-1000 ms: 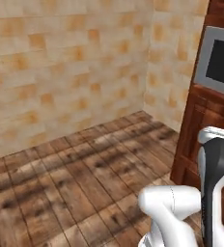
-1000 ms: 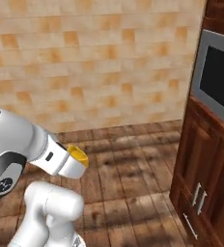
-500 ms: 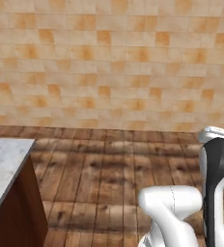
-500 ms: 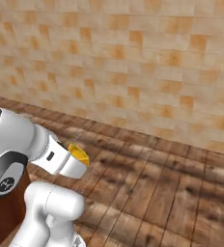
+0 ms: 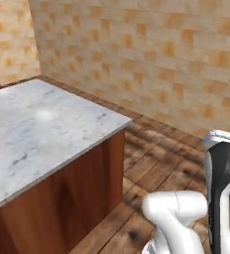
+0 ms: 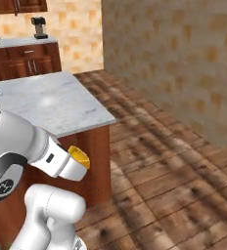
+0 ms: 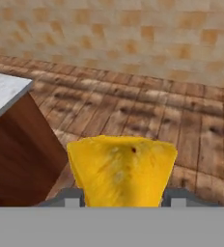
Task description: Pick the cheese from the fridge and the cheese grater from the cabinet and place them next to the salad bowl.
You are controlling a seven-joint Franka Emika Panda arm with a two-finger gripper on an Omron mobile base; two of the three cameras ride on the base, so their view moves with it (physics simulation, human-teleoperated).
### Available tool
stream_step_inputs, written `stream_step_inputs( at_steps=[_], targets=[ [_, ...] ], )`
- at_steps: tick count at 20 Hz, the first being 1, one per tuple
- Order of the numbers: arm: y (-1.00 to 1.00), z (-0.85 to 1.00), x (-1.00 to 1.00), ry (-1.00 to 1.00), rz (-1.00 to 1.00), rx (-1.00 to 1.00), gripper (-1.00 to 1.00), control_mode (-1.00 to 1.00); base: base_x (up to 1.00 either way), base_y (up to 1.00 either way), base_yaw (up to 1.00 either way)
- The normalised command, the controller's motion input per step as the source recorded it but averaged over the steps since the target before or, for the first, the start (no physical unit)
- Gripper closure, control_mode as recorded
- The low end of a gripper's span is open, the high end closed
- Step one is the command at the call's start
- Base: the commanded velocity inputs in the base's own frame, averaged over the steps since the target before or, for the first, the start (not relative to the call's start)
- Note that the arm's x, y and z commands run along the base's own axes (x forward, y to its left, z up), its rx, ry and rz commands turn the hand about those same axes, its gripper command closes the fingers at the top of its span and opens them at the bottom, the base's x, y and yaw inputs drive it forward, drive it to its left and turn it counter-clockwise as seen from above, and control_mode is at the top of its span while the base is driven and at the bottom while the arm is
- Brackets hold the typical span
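A yellow-orange wedge of cheese (image 7: pixel 121 169) fills the lower middle of the hand view, pinched between my gripper's (image 7: pixel 123 198) two fingertips. From the right base view the same cheese (image 6: pixel 81 157) sticks out of the end of my gripper (image 6: pixel 75 165), held in the air beside the corner of the island. The gripper is shut on the cheese. The fridge and cheese grater are out of view.
A marble-topped island (image 5: pixel 42 129) with dark wood sides stands at the left, its corner (image 6: pixel 93 114) close to my arm. Plank floor (image 6: pixel 174 166) runs to a tan tiled wall (image 5: pixel 161 54). Far off are base cabinets (image 6: pixel 22 61) with a coffee machine (image 6: pixel 38 27) on top.
The whole picture has swung round, so the camera has turned: the wall oven has left the view and the marble island has come in. The cheese stays in my gripper.
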Motion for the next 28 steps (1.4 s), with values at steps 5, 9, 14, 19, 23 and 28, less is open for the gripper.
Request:
stream_step_inputs(
  at_steps=[5,9,14,19,23,28],
  targets=[
    [0.0,0.0,0.0,0.0,0.0,0.0,1.0,1.0,0.0,0.0,0.99],
    [0.0,0.0,0.0,0.0,0.0,0.0,1.0,1.0,-0.02,-0.24,0.39],
    [0.0,0.0,0.0,0.0,0.0,0.0,1.0,1.0,0.05,-0.61,0.08],
    [0.0,0.0,0.0,0.0,0.0,0.0,1.0,1.0,0.28,-1.0,0.14],
    [0.0,0.0,0.0,0.0,0.0,0.0,1.0,1.0,0.45,-1.0,0.12],
    [0.0,0.0,0.0,0.0,0.0,0.0,1.0,1.0,0.36,-1.0,0.15]
  ],
)
